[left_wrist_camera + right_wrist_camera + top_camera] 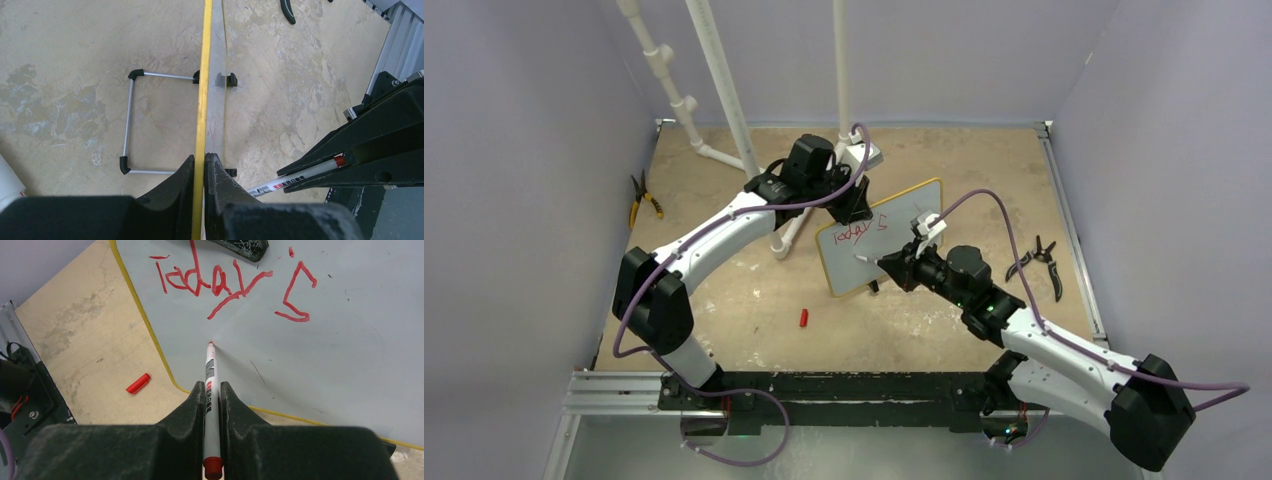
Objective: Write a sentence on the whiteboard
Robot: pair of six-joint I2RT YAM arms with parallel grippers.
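Note:
The whiteboard [906, 222] stands tilted on the table, yellow-framed, on a wire stand [129, 125]. The sentence [856, 233] reads "today" and then an S-like mark in red on one line, clear in the right wrist view [220, 282]. My left gripper [852, 205] is shut on the board's top edge [202, 100], with a finger [217, 172] on each side of the frame. My right gripper [896, 266] is shut on a white red-ink marker [210, 370]. Its tip is at the board's surface just below "today". The marker also shows in the left wrist view [295, 177].
A red marker cap [803, 318] lies on the table in front of the board, also in the right wrist view [138, 383]. Yellow-handled pliers [642, 200] lie far left, black pliers [1044, 262] right. White pipes [724, 100] stand behind.

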